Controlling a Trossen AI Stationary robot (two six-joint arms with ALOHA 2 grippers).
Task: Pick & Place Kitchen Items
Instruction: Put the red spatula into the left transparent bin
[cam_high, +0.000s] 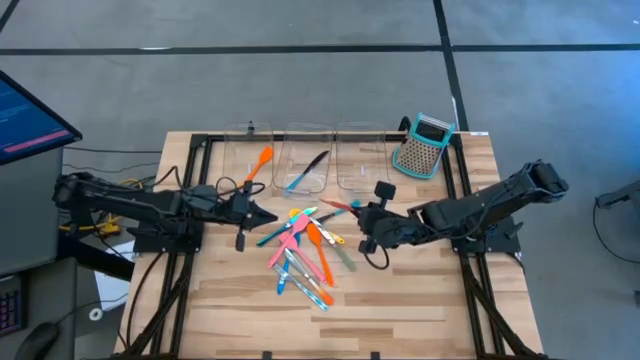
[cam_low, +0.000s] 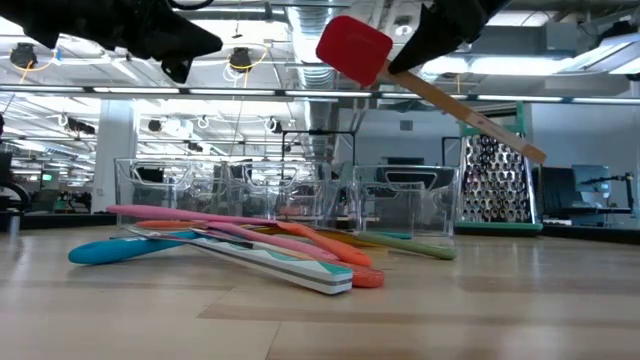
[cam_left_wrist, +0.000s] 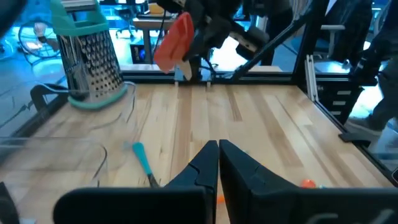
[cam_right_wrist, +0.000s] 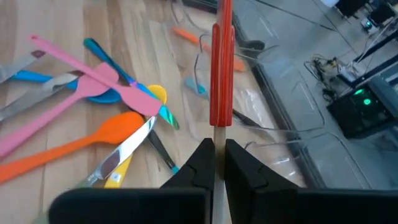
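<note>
Three clear bins stand in a row at the far edge of the wooden bench; the left bin holds an orange spatula, the middle bin holds a single utensil with a black head and a blue handle, and nothing can be made out in the right bin; a teal-and-grey grater stands just beside that right bin, at the bench's far right corner.

The right gripper is clamped on the pale wooden handle of a red spatula; it holds the spatula in the air above the bench, blade pointing left toward the left gripper, near the middle of the bench and just right of the loose utensils.

The left gripper hangs above the bench to the left of the pile, fingers pressed together with nothing between them.

The remaining utensils lie in a crossed heap at the centre of the bench, in front of the bins; among them are a pink spatula, an orange spoon, a yellow spoon and a teal spoon.
</note>
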